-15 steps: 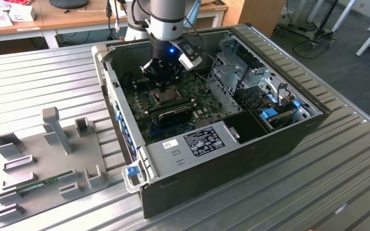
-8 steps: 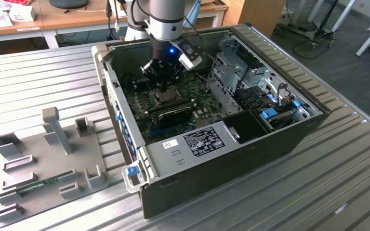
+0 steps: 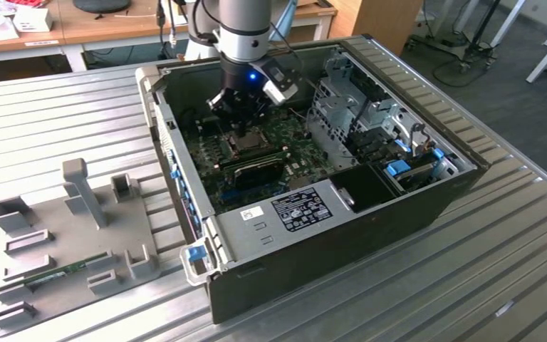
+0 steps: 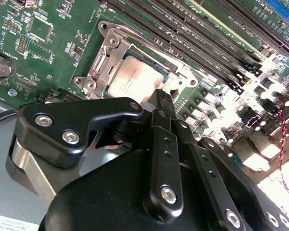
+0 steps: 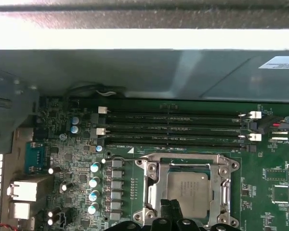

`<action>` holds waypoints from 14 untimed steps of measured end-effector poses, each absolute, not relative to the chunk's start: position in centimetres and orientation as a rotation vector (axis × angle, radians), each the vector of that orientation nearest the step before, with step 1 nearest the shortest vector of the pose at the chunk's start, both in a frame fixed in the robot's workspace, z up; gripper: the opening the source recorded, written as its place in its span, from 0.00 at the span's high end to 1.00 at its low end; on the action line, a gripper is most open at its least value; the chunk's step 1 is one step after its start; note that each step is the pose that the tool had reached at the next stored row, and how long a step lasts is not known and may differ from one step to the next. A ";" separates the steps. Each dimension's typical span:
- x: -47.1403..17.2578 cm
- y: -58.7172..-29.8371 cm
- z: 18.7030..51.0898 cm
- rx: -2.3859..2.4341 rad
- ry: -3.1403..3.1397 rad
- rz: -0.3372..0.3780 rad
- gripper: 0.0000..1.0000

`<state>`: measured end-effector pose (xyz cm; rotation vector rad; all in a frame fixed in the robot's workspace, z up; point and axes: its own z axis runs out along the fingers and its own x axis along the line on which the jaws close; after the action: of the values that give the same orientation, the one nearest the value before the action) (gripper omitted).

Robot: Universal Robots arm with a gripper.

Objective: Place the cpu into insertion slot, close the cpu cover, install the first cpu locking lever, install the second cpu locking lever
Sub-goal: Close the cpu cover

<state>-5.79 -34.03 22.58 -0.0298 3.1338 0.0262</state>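
With my pincer (image 4: pixel 164 97) closed together, its tip near the edge of the cpu cover (image 4: pixel 105 54), I fear a sideways slip can scratch the cpu (image 4: pixel 135 79).

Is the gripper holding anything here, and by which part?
Cannot tell. The gripper is low at the edge of the cpu cover; the cpu lies seated inside it.

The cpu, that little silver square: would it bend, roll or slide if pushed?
Probably stiff: the cpu has a flat metal top. Square and flat, it shouldn't roll. It likely won't slide far either, since the cpu cover frames it on the board.
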 end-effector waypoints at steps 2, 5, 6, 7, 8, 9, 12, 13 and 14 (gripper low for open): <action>-6.0 -34.0 22.5 -0.024 3.134 0.026 0.89; -6.0 -34.0 22.5 -0.022 3.134 0.026 0.89; -6.0 -34.0 22.5 -0.022 3.134 0.026 0.89; -6.0 -34.0 22.5 -0.022 3.134 0.026 0.89; -6.0 -34.0 22.5 -0.022 3.134 0.026 0.89; -6.0 -34.0 22.4 -0.022 3.134 0.027 0.89; -6.0 -34.0 22.4 -0.022 3.134 0.026 0.89; -6.0 -34.0 22.4 -0.022 3.134 0.026 0.89; -6.0 -34.0 22.4 -0.022 3.134 0.026 0.89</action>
<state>-6.02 -34.03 22.35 -0.0219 3.1339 0.0261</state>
